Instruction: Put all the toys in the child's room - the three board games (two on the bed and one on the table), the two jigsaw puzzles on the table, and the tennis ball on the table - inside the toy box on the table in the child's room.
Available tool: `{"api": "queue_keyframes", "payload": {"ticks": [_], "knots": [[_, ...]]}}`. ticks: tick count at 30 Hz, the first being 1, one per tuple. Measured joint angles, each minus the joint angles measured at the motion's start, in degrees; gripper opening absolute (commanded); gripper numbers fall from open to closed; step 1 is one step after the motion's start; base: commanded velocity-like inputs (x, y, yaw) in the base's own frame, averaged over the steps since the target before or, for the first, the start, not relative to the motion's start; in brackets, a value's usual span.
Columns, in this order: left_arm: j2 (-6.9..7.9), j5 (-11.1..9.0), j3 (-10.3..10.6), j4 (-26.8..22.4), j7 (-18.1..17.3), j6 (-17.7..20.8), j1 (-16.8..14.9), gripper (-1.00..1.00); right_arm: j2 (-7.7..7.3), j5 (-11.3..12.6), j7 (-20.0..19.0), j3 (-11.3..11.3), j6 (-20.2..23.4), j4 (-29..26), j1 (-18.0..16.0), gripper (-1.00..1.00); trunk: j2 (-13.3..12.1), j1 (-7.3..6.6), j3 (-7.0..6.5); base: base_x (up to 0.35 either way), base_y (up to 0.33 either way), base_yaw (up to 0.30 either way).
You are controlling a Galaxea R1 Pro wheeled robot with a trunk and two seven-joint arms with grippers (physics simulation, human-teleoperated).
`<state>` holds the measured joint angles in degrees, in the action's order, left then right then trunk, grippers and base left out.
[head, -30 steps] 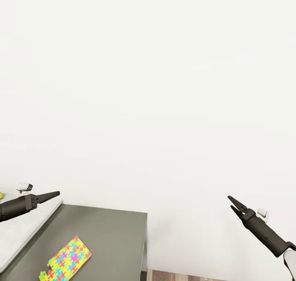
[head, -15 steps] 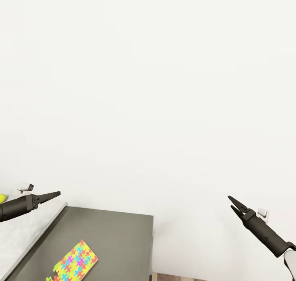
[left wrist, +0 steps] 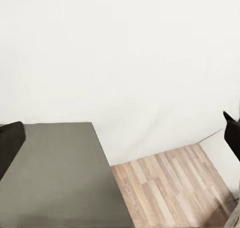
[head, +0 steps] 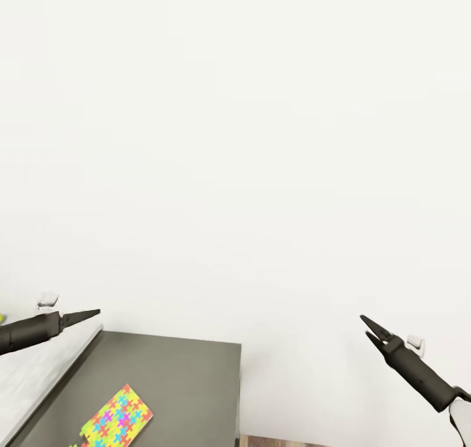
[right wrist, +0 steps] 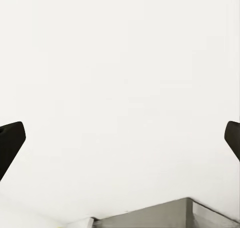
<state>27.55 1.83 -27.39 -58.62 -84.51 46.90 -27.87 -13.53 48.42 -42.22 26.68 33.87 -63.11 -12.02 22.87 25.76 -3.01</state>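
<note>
One jigsaw puzzle (head: 118, 415), a flat slab of bright interlocking pieces, lies on the dark grey cabinet top (head: 183, 375) of the table, at the bottom left of the head view. A yellow sliver at the far left edge may be the tennis ball (head: 1, 317). My left gripper (head: 97, 313) hovers above the table's left part, open, its fingers (left wrist: 10, 145) wide apart in the left wrist view. My right gripper (head: 367, 326) hangs in the air right of the table, open and empty. The toy box, the board games and the bed are out of view.
A plain white wall (head: 235, 139) stands right behind the table. The pale grey desk top (head: 33, 375) joins the cabinet at the left. Wood plank floor (left wrist: 170, 188) runs past the cabinet's right end.
The whole head view has shifted slightly, so the camera has moved. Both grippers keep nearly the same pose and stay open. The puzzle has not moved on the cabinet.
</note>
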Motion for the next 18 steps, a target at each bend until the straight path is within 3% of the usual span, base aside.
{"api": "queue_keyframes", "payload": {"ticks": [2, 4, 7, 8, 11, 14, 18], "knots": [[-0.54, 2.5, 0.0, 0.3, 5.3, 0.1, -0.2, 1.0, -0.03, 0.0, 1.9, -0.6, 0.0, 1.7, -0.2, 1.0, 0.0, 0.0, -0.02, 0.0, 0.0, -0.018], [-2.15, 4.7, 0.2, 1.1, 11.5, 0.2, -0.6, 1.0, -0.06, 0.0, 3.8, -1.0, 0.3, 3.0, -0.3, 1.0, 0.0, 0.0, -0.03, 0.0, 0.0, -0.009], [-4.66, 8.1, 0.7, 3.3, 23.8, 0.4, -2.1, 1.0, 0.02, -0.2, 6.3, -2.1, 0.2, 4.2, -0.4, 1.0, 0.0, 0.0, -0.04, 0.0, 0.0, -0.004], [-5.2, 9.1, 0.8, 4.1, 28.7, 0.4, -2.7, 1.0, 0.04, -0.2, 7.6, -3.3, 0.1, 4.6, -0.4, 1.0, 0.0, 0.0, -0.04, 0.0, 0.0, -0.002], [-5.74, 10.2, 1.0, 5.2, 37.8, 0.4, -3.6, 1.0, -0.1, -0.4, 11.4, -7.4, 0.0, 5.4, -0.4, 1.0, 0.0, 0.0, -0.04, 0.0, 0.0, 0.0], [-5.86, 10.7, 1.2, 6.6, 42.0, 0.2, -3.9, 1.0, -0.15, -0.4, 14.5, -10.5, -0.1, 5.7, -0.4, 1.0, 0.0, 0.0, -0.04, 0.0, 0.0, 0.0], [-5.85, 11.0, 1.9, 10.0, 43.8, -0.5, -4.0, 1.0, -0.1, -1.3, 19.0, -13.6, -0.1, 5.9, -0.4, 1.0, 0.0, 0.0, -0.04, 0.0, 0.0, 0.0]]}}
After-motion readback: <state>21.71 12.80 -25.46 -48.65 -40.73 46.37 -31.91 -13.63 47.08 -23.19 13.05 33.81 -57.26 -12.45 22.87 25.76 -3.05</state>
